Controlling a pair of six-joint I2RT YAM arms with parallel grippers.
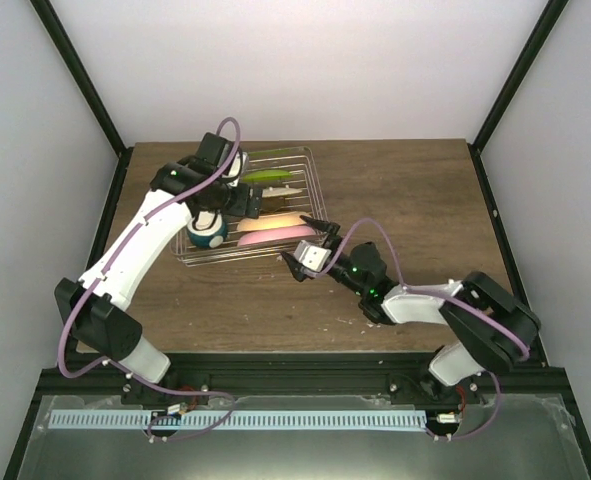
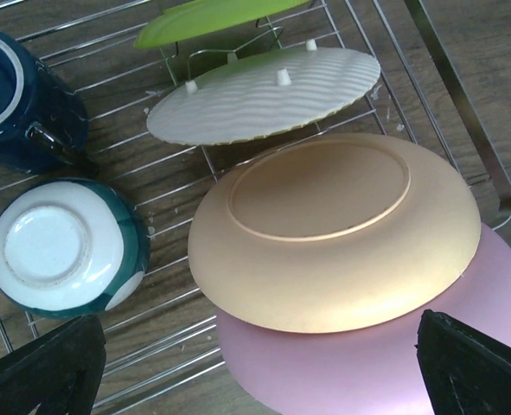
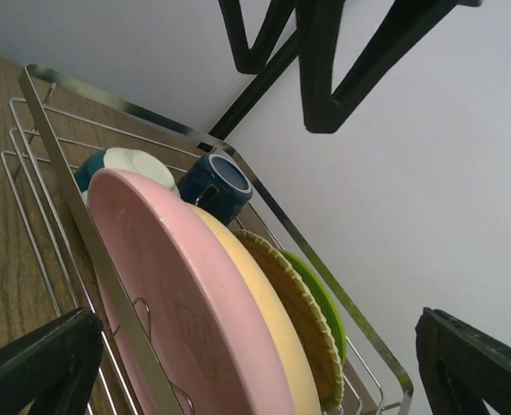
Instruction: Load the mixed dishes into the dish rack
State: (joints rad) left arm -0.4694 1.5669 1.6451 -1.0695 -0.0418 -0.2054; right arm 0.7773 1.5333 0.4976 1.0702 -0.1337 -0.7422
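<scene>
Top external view shows the dish rack (image 1: 318, 185) toward the far edge of the counter (image 1: 415, 200), left of its middle, and we count every dish inside it. No dish lies on the bare counter.

In the left wrist view the dark blue mug (image 2: 13, 95) and the small bowl (image 2: 65, 246) (upside down, foot ring showing) sit on the bars. Beside them lean the lime-green plate (image 2: 212, 17), the ribbed cream plate (image 2: 264, 95), a tan-yellow plate (image 2: 333, 233) and the pink plate (image 2: 367, 363), each overlapping the next.

The right hand (image 1: 308, 248) hangs just off the rack's near right corner, spread wide and holding nothing. The left hand (image 2: 259, 380) hovers over the plates, also spread and empty.

We judge the loading done, so the step in hand is getting clear cleanly. The pink plate leans right behind the rim on the right hand's side, and its footing is hidden from us. We would draw that hand toward the counter's near edge, away from the rim, with its fingers apart and no sideways sweep. We would lift the left hand straight up before swinging it, since the plates stand directly beneath it.
</scene>
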